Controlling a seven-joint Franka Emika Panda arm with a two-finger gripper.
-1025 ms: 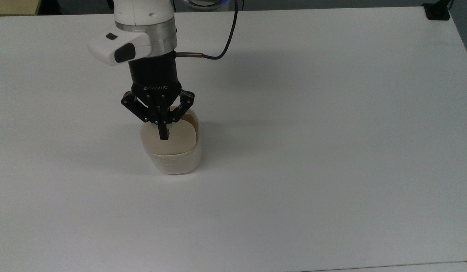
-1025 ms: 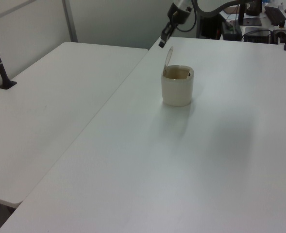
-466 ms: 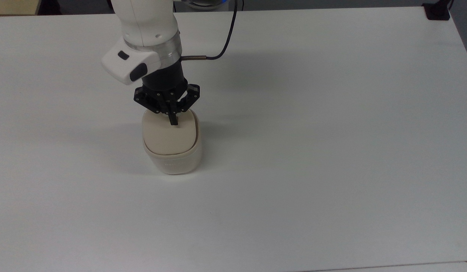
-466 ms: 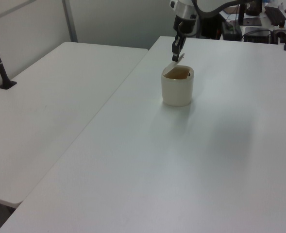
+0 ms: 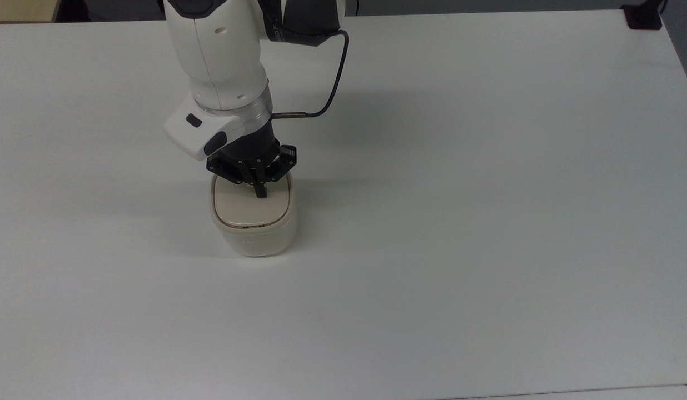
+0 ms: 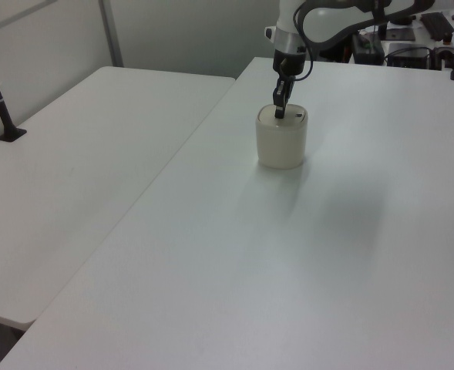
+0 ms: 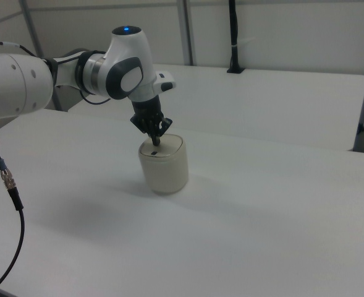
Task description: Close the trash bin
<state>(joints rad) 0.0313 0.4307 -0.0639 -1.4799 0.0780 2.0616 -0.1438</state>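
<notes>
The white desk [image 5: 488, 222] carries everything in the scene. In the left view a second white desk [image 6: 80, 162] butts against it along the left view's left, and in the right view another white desk [image 7: 280, 99] stands behind it, with a black pole [image 7: 233, 37] rising from its far edge.

The white robot arm [image 5: 218, 55] reaches in from the desk's far edge in the top view and bends down over the bin. A dark cable [image 5: 335, 83] loops from the arm's upper part to a plug at the wrist. In the right view a second cable [image 7: 8, 204] hangs along the right view's left edge.

The cream trash bin [image 5: 253, 219] stands upright on the desk, in the top view's left half and roughly midway between the far and near edges, well apart from every corner. Its lid [image 5: 240, 206] lies flat within the rim, so the bin looks closed. In the right view a small dark mark on the lid sits just below the fingertips; what it is cannot be told.

The black gripper [image 5: 260, 191] points straight down over the far part of the lid. Its two fingers are drawn together into a single narrow tip, with nothing between them. The tip appears to touch the lid, though real contact cannot be confirmed from these angles. In the left view the gripper [image 6: 279, 110] stands above the bin's [image 6: 281, 142] far rim.
</notes>
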